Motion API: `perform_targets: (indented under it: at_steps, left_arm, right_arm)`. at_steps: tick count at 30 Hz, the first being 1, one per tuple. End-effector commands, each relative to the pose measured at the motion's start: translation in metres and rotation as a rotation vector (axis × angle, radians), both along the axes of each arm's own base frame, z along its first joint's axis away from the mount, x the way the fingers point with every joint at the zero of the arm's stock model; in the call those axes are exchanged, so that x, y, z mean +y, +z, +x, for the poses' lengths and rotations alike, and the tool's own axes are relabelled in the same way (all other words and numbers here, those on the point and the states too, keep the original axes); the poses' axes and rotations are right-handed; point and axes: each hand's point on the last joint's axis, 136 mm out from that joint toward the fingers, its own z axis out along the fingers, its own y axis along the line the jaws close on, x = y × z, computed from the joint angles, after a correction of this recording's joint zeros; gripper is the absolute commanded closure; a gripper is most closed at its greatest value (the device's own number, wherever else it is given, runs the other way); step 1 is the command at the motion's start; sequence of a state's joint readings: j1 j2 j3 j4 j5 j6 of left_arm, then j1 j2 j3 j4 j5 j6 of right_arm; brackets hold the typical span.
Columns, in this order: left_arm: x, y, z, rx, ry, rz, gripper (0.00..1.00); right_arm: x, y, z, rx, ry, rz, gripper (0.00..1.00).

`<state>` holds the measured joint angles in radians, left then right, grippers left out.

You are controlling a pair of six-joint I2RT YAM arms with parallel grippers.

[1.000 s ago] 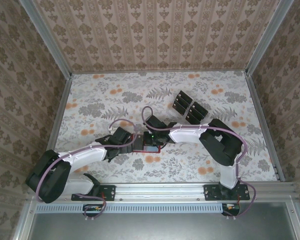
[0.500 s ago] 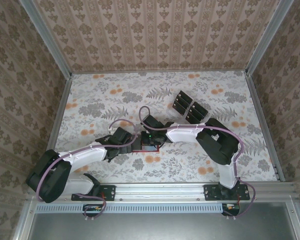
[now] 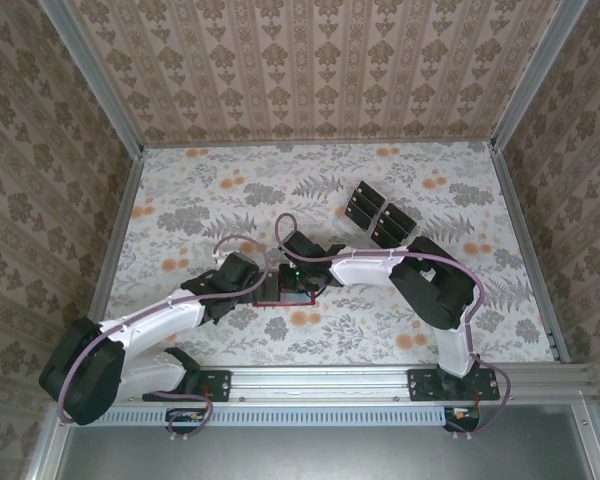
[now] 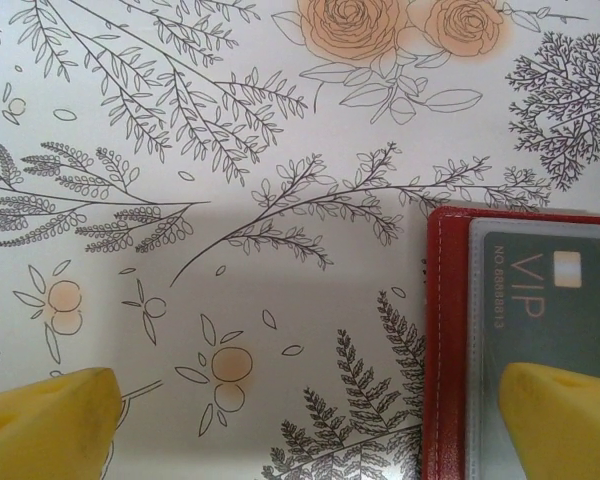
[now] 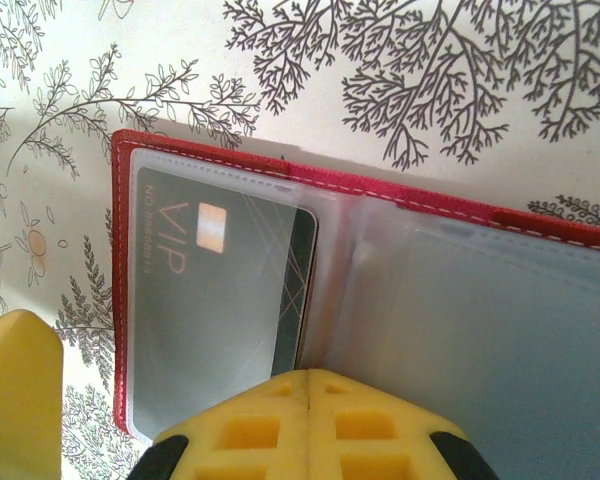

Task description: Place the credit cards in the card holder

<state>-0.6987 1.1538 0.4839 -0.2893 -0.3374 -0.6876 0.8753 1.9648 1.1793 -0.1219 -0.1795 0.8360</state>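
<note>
Red card holder [image 5: 480, 320], VIP card [image 5: 220, 290] inside (clear sleeve [image 5: 280, 195]), left pincer [image 4: 300, 430] wide apart, empty, right pincer [image 5: 310, 410] closed on nothing

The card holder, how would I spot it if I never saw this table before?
Look at the flowery table, near the middle of its front edge. The card holder lies open there, a flat red wallet with clear pockets and a grey VIP card in one. It's the only red thing; the loose credit cards farther back are small and dark.
</note>
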Motion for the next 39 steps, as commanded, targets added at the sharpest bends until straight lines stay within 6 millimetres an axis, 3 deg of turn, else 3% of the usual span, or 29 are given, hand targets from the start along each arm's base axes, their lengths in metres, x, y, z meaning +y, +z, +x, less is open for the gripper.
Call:
perform_targets:
  at_steps: [1,15,31,39]
  left_arm:
    - [0.007,0.005,-0.001,0.0,0.034,0.006,0.0]
    - [0.009,0.005,-0.002,-0.003,0.037,0.004,0.0]
    - [0.01,0.002,-0.003,0.003,0.039,0.004,0.0]
    - [0.009,0.0,-0.004,0.007,0.036,-0.001,0.0]
  right_arm:
    - [0.0,-0.003,-0.006,0.019,0.007,-0.009,0.93]
    - [-0.017,0.026,-0.008,-0.047,-0.016,-0.007,0.91]
    - [0.009,0.003,-0.013,0.003,0.02,0.011,0.95]
    - [0.012,0.007,-0.012,-0.003,0.033,0.014,0.95]
